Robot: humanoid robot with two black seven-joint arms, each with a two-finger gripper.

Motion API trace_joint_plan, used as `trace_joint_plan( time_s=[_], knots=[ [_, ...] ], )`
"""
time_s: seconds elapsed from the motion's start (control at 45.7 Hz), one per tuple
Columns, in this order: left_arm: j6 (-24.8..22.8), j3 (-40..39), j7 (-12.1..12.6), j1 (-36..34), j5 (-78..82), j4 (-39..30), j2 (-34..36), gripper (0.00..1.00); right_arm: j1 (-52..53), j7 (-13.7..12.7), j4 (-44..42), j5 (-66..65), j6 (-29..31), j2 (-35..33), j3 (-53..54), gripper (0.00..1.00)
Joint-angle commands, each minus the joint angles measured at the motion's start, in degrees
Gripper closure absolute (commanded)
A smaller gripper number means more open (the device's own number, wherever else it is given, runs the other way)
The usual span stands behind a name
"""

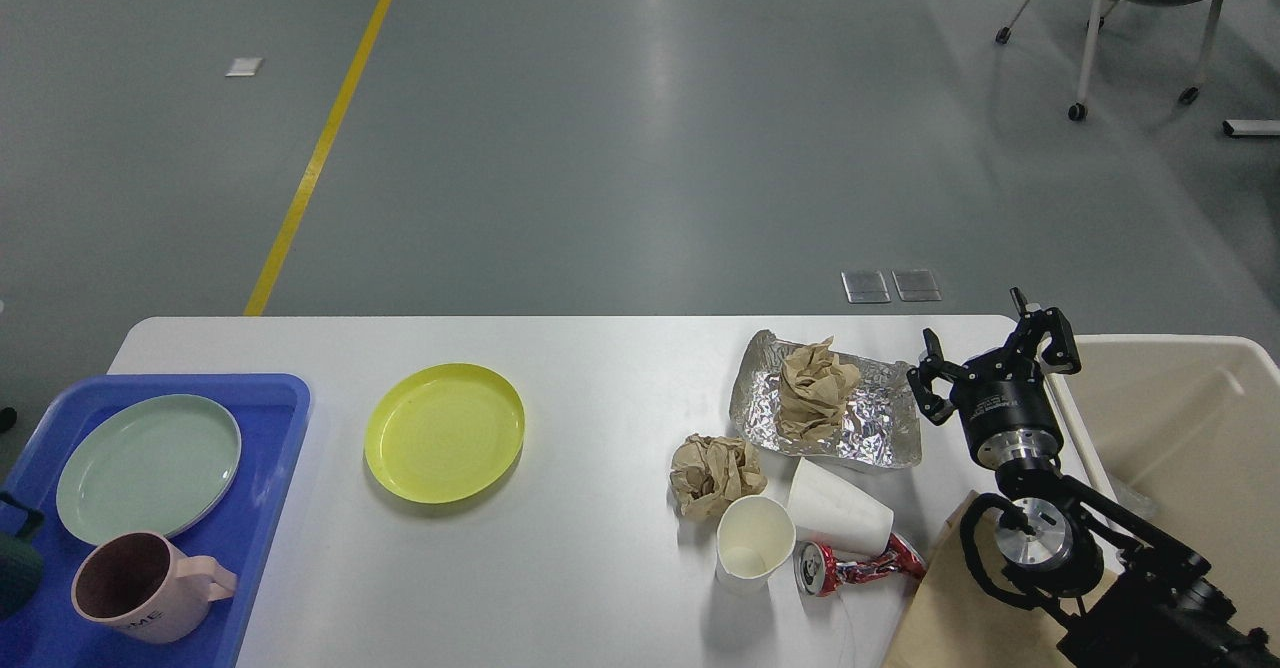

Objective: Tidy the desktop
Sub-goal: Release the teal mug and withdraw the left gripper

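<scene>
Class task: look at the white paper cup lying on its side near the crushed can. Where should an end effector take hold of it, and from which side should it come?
Grip the tipped paper cup across its middle, coming from above. It lies on its side, so its tapered wall faces up; the upright cup and crushed can crowd its near side. Close gently, since thin paper probably dents. The right end effector is nearest.

on the pink mug (150, 586), standing in the blue tray (270, 508) at the desktop's (600, 588) near left corner, you can read embossed letters along its lower side: "me" is clear, and the letter before it looks like an "o", with the start of the word turned out of view. the crushed red can (855, 566) near the near right edge carries print, but it is too small to read.
</scene>
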Motion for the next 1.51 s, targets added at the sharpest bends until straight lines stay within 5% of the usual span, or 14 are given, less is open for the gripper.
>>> trace_joint_plan(
  time_s=[0.0, 0.307, 1.029, 1.095, 1.226, 1.336, 1.489],
  knots=[
    [0.2, -1.5, 0.0, 2.1, 0.0, 0.2, -0.3, 0.99, 0.0, 0.0, 0.0, 0.0, 0.0, 0.0, 0.0, 0.0],
    [3.1, -2.4, -0.1, 4.5, -0.2, 0.9, -3.5, 0.99, 0.0, 0.0, 0.0, 0.0, 0.0, 0.0, 0.0, 0.0],
    [1.4, -3.3, -0.2, 6.8, 0.0, 0.9, -3.0, 0.96, 0.0, 0.0, -0.1, 0.0, 0.0, 0.0, 0.0, 0.0],
    [2.4, -3.4, -0.3, 6.9, -0.3, 0.9, -3.1, 0.84, 0.0, 0.0, -0.1, 0.0, 0.0, 0.0, 0.0, 0.0],
    [7.8, -3.4, -0.3, 6.9, -0.9, 0.9, -3.5, 0.37, 0.0, 0.0, -0.1, 0.0, 0.0, 0.0, 0.0, 0.0],
    [10.6, -3.5, -0.2, 6.9, -0.8, 0.7, -3.8, 0.25, 0.0, 0.0, -0.1, 0.0, 0.0, 0.0, 0.0, 0.0],
    [9.8, -3.3, -0.9, 6.8, -0.9, -0.2, -3.7, 0.23, 0.0, 0.0, 0.0, 0.0, 0.0, 0.0, 0.0, 0.0]
  ],
)
